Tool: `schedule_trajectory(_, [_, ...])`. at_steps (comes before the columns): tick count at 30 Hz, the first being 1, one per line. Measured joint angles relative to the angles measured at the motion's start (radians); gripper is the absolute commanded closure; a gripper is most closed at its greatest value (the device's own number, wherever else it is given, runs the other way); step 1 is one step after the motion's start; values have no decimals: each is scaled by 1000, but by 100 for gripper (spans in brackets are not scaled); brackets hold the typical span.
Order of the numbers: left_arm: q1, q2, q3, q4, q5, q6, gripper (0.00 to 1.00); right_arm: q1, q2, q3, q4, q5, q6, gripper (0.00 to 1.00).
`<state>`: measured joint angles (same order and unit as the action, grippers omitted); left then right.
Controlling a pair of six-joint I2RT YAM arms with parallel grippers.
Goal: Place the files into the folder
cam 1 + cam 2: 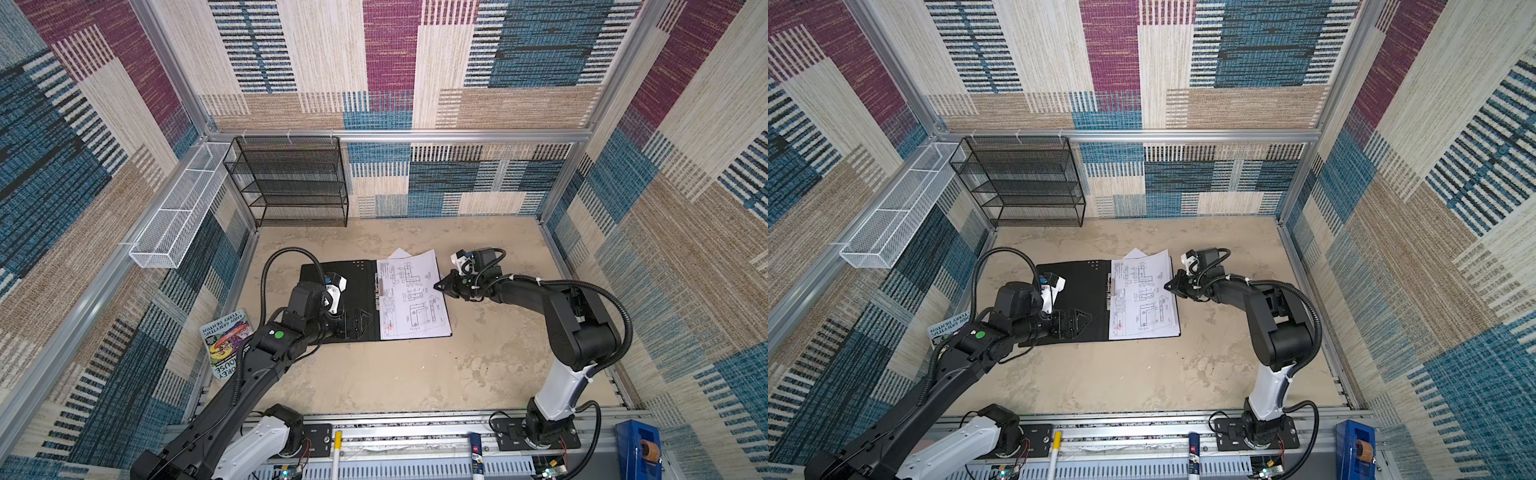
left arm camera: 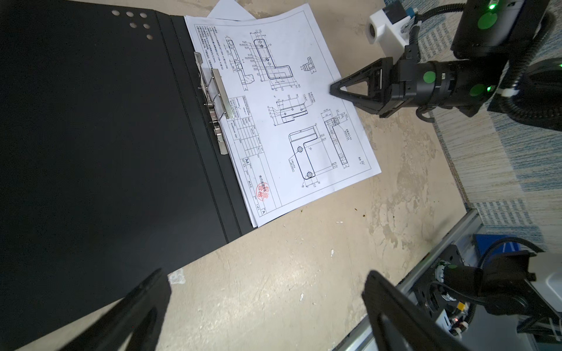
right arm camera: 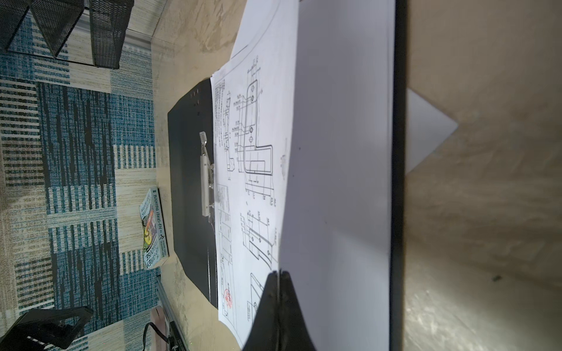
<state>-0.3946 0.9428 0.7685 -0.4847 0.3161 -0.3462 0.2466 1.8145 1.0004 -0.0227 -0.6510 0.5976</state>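
Left wrist, files (image 2: 289, 121) on open folder (image 2: 91, 121)

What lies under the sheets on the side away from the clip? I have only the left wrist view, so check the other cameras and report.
Observer: The folder. In the right wrist view, the edge of its black right cover runs just past the files, so the stack lies on that cover.
Operator: Now report what sits left of the folder.
Observer: A colourful paperback book. In a top view it leans against the left wall beside the folder, partly hidden under the left arm.
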Motion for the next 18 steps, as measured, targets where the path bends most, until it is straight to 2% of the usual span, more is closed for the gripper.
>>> schedule_trajectory(9, [11, 0, -3, 9, 5, -3, 1, 4, 8, 0, 4, -2, 7, 100])
schedule_trajectory(18, [21, 5, -4, 20, 13, -7, 1, 11, 10, -13, 27, -5, 21, 94])
